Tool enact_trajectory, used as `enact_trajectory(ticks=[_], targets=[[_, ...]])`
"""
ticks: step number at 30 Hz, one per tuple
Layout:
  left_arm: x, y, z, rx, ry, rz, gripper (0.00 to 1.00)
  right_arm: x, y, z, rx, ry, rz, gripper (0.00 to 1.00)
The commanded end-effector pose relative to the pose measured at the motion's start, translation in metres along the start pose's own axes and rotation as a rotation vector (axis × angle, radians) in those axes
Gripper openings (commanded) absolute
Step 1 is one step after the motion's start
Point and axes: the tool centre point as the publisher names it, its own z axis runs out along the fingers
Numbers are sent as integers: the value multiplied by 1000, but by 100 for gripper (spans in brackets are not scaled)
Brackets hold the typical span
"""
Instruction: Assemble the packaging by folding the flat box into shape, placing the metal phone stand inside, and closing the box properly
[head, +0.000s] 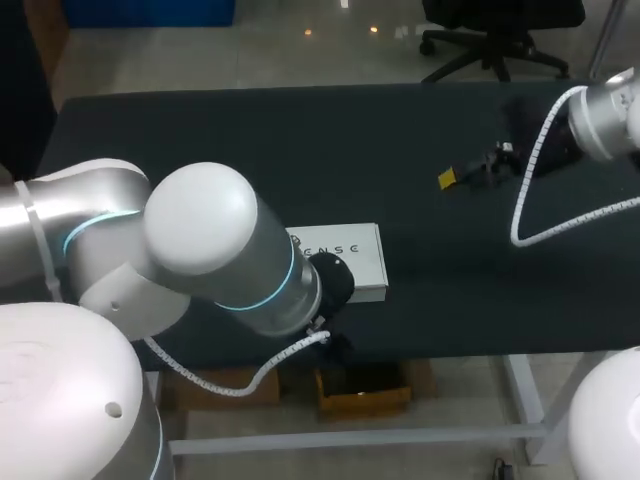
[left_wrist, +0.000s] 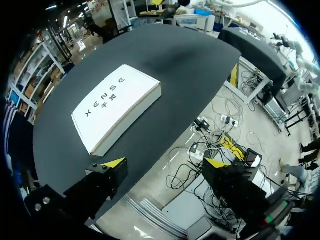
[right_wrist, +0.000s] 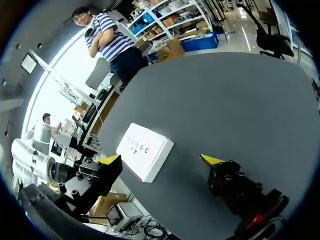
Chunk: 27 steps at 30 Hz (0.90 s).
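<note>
**Dark table, white box partly under the left arm**

Dark cloth covers the table (head: 250, 130). In the head view the white box (head: 360, 255) lies flat just below the frame's centre, near the table's front edge. Its flaps look shut, so nothing inside can be seen. The left end of the box is hidden behind the bulky left arm (head: 210, 245), which comes in from the left of the frame. That arm also blocks any overhead sight of its own fingers.

The left wrist view shows the left gripper (left_wrist: 165, 162) spread wide and holding nothing. One finger (left_wrist: 114, 162) sits over the table's edge and the other is out past it. The box lies ahead of the gripper, well apart from both tips, with its printed top facing up.

At the upper right of the head view, the right arm (head: 610, 110) is cut off by the frame, and only one yellow tip shows there. In the right wrist view the right gripper (right_wrist: 160, 159) is also spread wide and empty. It hangs above the table, with the box well ahead of its fingers and touching neither.
</note>
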Motion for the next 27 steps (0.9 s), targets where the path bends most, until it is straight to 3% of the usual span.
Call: enact_trajectory(ticks=[1, 20, 24, 27], targets=[[6, -13, 25, -124, -3, -12, 100, 2, -4, -1, -47, -1, -1, 100], [6, -13, 25, -124, -3, -12, 100, 2, -4, -1, -47, -1, -1, 100], [6, -13, 25, -124, -3, -12, 100, -4, -3, -6, -129, 3, -45, 100], [5, -13, 31, -114, 8, -76, 100, -11, 2, -11, -198, -16, -94, 100]])
